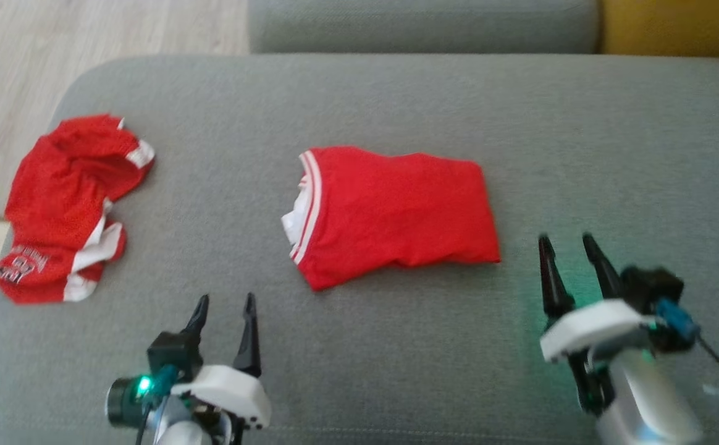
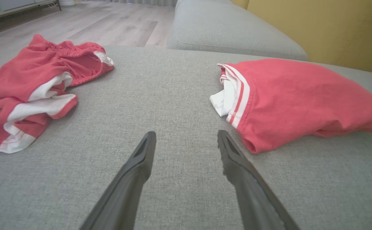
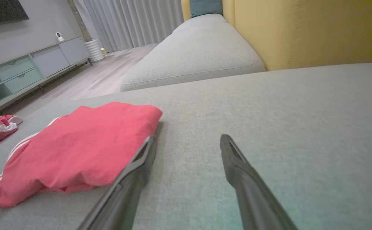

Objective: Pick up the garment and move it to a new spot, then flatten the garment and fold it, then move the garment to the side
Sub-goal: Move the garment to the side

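Observation:
The garment (image 1: 396,210) lies folded into a compact red rectangle in the middle of the grey sofa cushion (image 1: 396,371), its white stripe trim and white lining showing at its left end. My left gripper (image 1: 226,299) is open over bare cushion, near the fold's front left corner (image 2: 250,143), with nothing between its fingers. My right gripper (image 1: 564,237) is open too, just right of the garment's right edge. In the right wrist view its left finger (image 3: 141,159) overlaps the red cloth (image 3: 77,150); whether they touch I cannot tell.
A second red and white garment (image 1: 66,204) lies crumpled near the cushion's left edge, also seen in the left wrist view (image 2: 29,86). Wooden floor (image 1: 57,49) lies beyond that edge. Another grey cushion (image 1: 421,25) and a yellow backrest (image 1: 674,25) are at the far side.

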{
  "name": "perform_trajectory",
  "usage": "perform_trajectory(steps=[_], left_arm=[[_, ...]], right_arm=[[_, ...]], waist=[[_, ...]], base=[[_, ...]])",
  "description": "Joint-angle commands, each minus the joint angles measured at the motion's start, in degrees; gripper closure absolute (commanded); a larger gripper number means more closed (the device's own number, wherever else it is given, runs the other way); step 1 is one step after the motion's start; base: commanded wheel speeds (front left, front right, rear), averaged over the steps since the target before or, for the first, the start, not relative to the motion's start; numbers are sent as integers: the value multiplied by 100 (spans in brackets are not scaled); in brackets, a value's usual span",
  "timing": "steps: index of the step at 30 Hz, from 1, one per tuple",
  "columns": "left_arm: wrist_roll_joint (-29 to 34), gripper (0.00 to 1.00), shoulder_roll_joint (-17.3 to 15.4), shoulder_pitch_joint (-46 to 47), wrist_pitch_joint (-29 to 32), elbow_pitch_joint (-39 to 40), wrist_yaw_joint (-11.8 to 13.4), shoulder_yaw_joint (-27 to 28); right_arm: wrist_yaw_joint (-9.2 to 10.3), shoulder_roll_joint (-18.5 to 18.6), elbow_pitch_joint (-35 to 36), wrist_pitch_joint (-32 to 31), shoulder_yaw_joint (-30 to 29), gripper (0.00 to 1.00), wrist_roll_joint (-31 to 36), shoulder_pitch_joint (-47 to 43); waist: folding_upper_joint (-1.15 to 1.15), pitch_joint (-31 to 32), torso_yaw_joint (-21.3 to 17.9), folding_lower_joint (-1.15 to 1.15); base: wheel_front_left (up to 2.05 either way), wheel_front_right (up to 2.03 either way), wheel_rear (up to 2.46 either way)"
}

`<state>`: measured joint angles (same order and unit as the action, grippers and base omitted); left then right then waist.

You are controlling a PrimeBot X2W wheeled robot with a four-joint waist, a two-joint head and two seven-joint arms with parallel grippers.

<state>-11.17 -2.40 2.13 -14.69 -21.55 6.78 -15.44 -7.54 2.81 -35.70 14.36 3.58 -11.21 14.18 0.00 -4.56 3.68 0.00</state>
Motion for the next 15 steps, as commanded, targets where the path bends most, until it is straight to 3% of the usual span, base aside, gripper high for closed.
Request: perform_trajectory(steps=[1, 8, 15], left_arm=[[-5, 0, -48, 336, -31, 209, -19, 138], [-113, 0, -48, 601, -31, 272, 0, -80], [-373, 0, -48, 687, -31, 300, 42, -127]], right_arm=[[5, 7, 129, 63, 183, 0, -43, 354], [5, 7, -650, 63, 312, 0, 92, 1299], [5, 7, -1503, 63, 330, 0, -70, 1767]], waist=[[0, -166, 170, 0], [0, -608, 640, 0], [0, -793, 824, 0]], base=[[0, 0, 0], [0, 0, 0], [0, 0, 0]])
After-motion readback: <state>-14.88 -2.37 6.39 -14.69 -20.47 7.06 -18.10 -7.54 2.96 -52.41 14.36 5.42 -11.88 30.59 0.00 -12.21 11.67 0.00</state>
